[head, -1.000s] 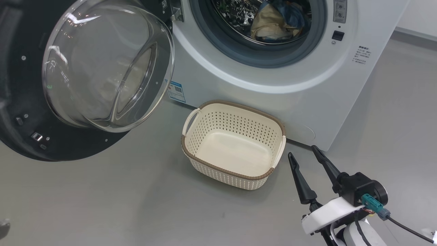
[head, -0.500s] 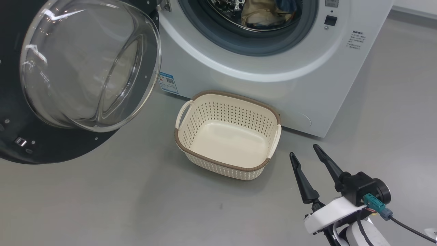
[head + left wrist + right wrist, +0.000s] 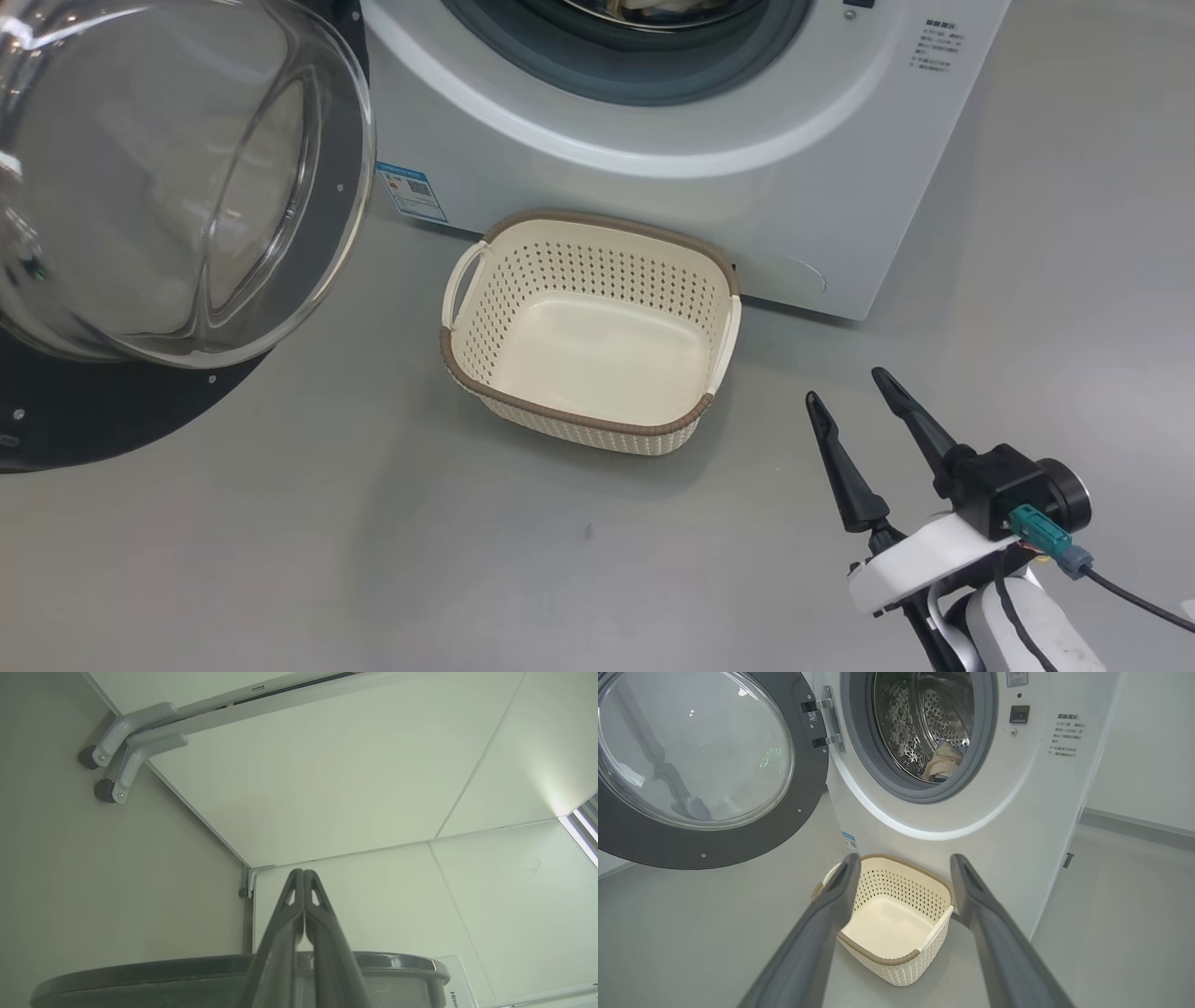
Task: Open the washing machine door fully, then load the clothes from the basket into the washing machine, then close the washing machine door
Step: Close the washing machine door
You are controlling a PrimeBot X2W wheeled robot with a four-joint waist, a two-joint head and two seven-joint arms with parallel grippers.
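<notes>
The washing machine (image 3: pixel 653 177) stands at the top of the head view, its door (image 3: pixel 168 187) swung wide open to the left. In the right wrist view the door (image 3: pixel 691 751) hangs on its hinge, and the clothes (image 3: pixel 943 760), cream and blue fabric, lie low in the steel drum. The cream basket (image 3: pixel 569 422) sits on the floor against the machine's front with nothing inside. My right gripper (image 3: pixel 845 385) hovers open to the right of the basket; its wrist view looks over the basket (image 3: pixel 896 961) between the spread fingers (image 3: pixel 831 914). My left gripper (image 3: pixel 303 872) is shut with nothing between its fingers, just above a dark curved rim (image 3: pixel 140 970).
Grey floor spreads around the basket and in front of the machine. The left wrist view shows white wall panels (image 3: pixel 355 784) and two grey legs with dark feet (image 3: pixel 117 756). A white wall and grey skirting (image 3: pixel 1134 826) lie to the right of the machine.
The head camera has moved: machine, door and basket have slid up and left in its picture, and the drum is almost out of it. My right gripper stays open.
</notes>
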